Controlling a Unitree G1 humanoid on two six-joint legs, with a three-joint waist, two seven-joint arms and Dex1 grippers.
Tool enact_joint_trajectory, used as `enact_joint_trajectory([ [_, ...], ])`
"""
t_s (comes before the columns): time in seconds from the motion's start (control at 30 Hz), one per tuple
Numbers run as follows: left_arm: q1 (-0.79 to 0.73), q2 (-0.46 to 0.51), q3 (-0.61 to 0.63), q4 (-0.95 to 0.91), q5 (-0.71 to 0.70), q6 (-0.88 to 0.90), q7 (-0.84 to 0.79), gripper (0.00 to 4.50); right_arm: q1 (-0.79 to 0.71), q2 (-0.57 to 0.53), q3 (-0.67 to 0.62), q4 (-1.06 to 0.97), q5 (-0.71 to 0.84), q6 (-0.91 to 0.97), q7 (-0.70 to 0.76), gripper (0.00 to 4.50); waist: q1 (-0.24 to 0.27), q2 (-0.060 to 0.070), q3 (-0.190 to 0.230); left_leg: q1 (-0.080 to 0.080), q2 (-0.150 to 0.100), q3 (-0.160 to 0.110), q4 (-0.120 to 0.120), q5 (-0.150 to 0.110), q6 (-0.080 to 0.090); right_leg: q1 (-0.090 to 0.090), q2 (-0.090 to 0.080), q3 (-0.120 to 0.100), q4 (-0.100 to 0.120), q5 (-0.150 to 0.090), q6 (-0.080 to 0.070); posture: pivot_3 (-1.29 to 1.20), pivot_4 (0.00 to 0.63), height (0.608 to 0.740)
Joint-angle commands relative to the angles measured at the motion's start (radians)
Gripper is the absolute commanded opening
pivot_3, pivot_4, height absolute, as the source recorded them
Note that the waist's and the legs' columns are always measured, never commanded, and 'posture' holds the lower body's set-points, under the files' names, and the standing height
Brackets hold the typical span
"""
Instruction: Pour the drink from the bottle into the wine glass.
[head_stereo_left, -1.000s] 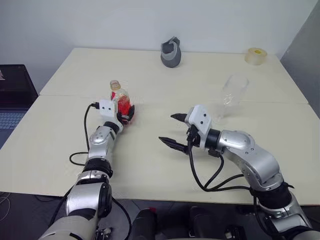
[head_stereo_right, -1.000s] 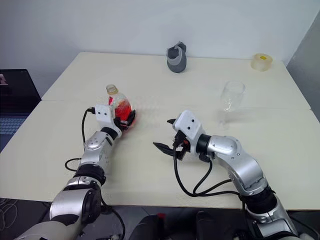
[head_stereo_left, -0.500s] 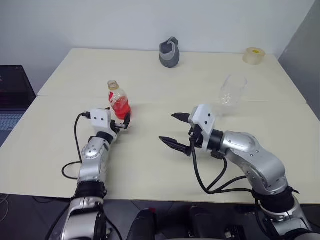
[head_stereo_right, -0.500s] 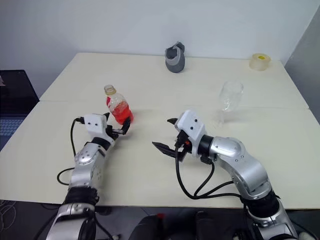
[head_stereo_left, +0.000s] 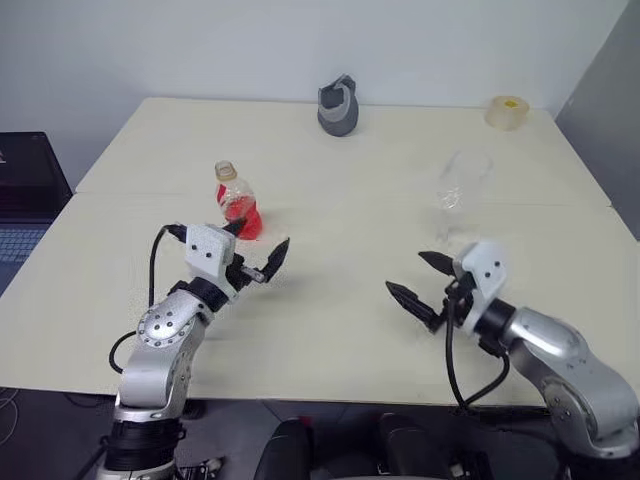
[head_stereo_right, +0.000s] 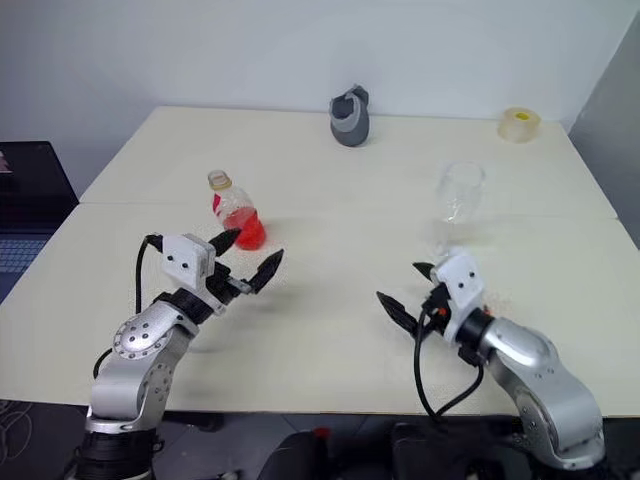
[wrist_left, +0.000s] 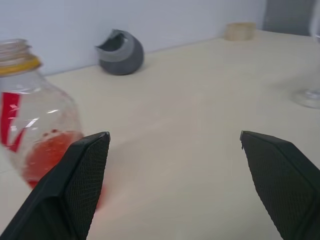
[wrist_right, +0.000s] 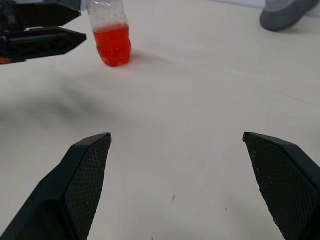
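Observation:
The bottle (head_stereo_left: 236, 197) stands upright on the left half of the table, small and clear, with a yellow ring at its neck and the red drink (head_stereo_left: 245, 217) in its lower part. My left gripper (head_stereo_left: 258, 245) hangs open just in front of it, apart from it, and the bottle (wrist_left: 31, 120) stands beside one finger in the left wrist view. The clear wine glass (head_stereo_left: 458, 190) stands upright at the right. My right gripper (head_stereo_left: 410, 275) is open and empty, nearer the front edge than the glass.
A grey cup-like object (head_stereo_left: 339, 106) sits at the table's (head_stereo_left: 330, 330) far middle. A tape roll (head_stereo_left: 508, 111) lies at the far right corner. A laptop (head_stereo_left: 25, 190) sits off the left edge. A seam runs across the table behind the bottle.
My left gripper has drawn back from around the bottle, which stays standing. My right gripper has swung to the right and closer to the front edge, still open.

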Motion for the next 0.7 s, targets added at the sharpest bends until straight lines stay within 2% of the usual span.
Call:
enact_joint_trajectory([
  [0.03, -0.022, 0.056, 0.0, -0.069, -0.107, 0.069, -0.117, 4.48, 0.065, 0.041, -0.018, -0.004, -0.086, -0.152, -0.072, 4.5, -0.002, 0.0, 0.0, 0.0, 0.001, 0.0, 0.0, 0.0, 0.0, 0.0, 0.001, 0.0, 0.0, 0.0, 0.0, 0.0, 0.15, 0.74],
  [0.17, -0.073, 0.108, -0.005, -0.092, -0.2, 0.138, -0.212, 4.48, 0.085, 0.096, 0.001, 0.048, -0.16, -0.239, -0.142, 4.5, -0.003, 0.0, 0.0, 0.001, 0.001, 0.001, -0.001, 0.0, 0.0, 0.0, 0.002, 0.0, 0.0, 0.0, -0.001, 0.0, 0.15, 0.74],
  [0.3, -0.153, 0.151, -0.03, -0.116, -0.26, 0.198, -0.286, 4.48, 0.007, 0.154, 0.046, 0.152, -0.268, -0.246, -0.252, 4.5, -0.004, 0.0, 0.0, 0.001, 0.002, 0.002, -0.001, 0.001, -0.001, -0.001, 0.003, 0.0, 0.0, -0.001, -0.001, 0.0, 0.15, 0.74],
  [0.47, -0.201, 0.159, -0.055, -0.112, -0.26, 0.212, -0.307, 4.48, -0.124, 0.212, 0.033, 0.318, -0.284, -0.247, -0.294, 4.5, -0.004, 0.0, 0.0, 0.002, 0.002, 0.004, -0.002, 0.002, -0.003, -0.001, 0.003, 0.001, 0.0, -0.001, -0.001, 0.0, 0.15, 0.74],
  [0.7, -0.232, 0.158, -0.073, -0.095, -0.242, 0.204, -0.317, 4.48, -0.275, 0.247, -0.002, 0.585, -0.309, -0.392, -0.332, 4.5, -0.004, 0.0, 0.0, 0.002, 0.002, 0.005, -0.002, 0.002, -0.003, -0.001, 0.003, 0.001, 0.0, -0.001, -0.002, 0.0, 0.15, 0.74],
])
